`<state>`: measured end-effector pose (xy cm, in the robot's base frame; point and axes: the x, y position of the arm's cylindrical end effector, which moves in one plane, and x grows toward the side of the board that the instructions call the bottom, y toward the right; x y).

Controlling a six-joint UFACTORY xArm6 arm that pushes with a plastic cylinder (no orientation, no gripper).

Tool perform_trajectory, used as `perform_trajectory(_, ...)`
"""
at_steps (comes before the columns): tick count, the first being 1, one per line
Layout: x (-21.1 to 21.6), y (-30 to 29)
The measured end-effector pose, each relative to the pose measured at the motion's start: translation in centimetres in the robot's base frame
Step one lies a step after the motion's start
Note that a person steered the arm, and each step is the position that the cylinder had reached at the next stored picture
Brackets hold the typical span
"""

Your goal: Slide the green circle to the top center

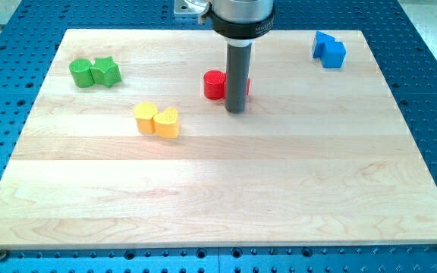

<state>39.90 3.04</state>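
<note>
The green circle (82, 73) lies at the view's upper left on the wooden board (218, 189), touching a green star (106, 71) on its right. My tip (236, 111) is near the board's top centre, far to the right of the green circle. It stands just right of a red cylinder (215, 84) and in front of a second red block (246, 88) that the rod mostly hides.
Two yellow blocks sit side by side left of centre, a hexagon-like one (146, 117) and a heart-like one (167, 121). Two blue blocks (329, 50) touch at the view's upper right. A blue perforated table surrounds the board.
</note>
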Motion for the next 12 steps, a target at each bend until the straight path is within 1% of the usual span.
perform_trajectory(6,0.1,0.1)
perform_trajectory(7,1.0,0.1)
perform_trajectory(10,1.4,0.1)
perform_trajectory(12,2.8,0.1)
